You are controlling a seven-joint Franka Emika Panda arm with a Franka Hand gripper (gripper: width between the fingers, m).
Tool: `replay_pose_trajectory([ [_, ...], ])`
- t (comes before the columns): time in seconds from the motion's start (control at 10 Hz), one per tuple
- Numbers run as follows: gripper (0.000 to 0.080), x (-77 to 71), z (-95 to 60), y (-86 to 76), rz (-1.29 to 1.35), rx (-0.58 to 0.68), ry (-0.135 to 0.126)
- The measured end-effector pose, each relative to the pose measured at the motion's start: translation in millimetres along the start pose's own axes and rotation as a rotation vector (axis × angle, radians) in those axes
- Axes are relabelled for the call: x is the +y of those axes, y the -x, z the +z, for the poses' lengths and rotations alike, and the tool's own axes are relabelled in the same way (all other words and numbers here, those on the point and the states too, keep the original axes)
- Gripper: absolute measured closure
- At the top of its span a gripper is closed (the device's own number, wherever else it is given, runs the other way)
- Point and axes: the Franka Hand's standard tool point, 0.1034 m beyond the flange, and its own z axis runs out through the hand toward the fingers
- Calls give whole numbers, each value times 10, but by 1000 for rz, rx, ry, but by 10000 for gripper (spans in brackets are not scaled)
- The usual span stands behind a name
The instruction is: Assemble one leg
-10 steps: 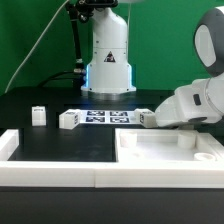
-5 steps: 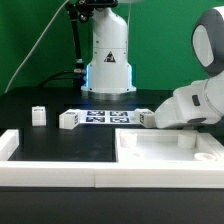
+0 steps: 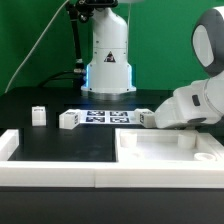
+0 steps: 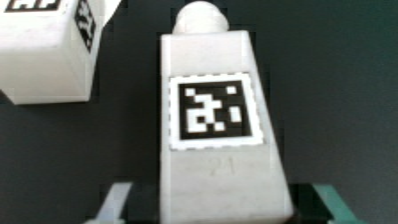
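In the exterior view, the arm reaches in from the exterior view's right. Its bulky white wrist is bent low over the black table, just beyond the far edge of the big white panel with the raised rim. The wrist housing hides most of the tool from this side. A tagged white piece, another leg, sits low at the table just right of the marker board; the leg at the tool's tip is hidden behind the wrist. From here I cannot tell whether it rests on the table or is lifted clear. The arm's white base stands at the far middle of the table. Two more legs lie to the left, well away from the wrist: one just beside the marker board's left end, and one farther left, standing alone. A white rail runs along the near left edge.

In the wrist view, the leg fills the middle of the picture, with one black-and-white tag facing the camera and its rounded end pointing away from the tool. The tool is pinching this leg: a dark finger lies against one side and its partner against the other, at the end nearest the camera. Another tagged white leg lies off to the upper left of the held one, a wide dark gap between them.
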Motion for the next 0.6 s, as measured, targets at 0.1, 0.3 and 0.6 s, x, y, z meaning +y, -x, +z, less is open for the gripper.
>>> replay_pose_trajectory([
  [0.1,509,0,-2,0,0,0,0],
  [0.3,508,7,-212,200,0,-20,-19],
  [0.6,508,108,-620,548,-24,-8,-12],
])
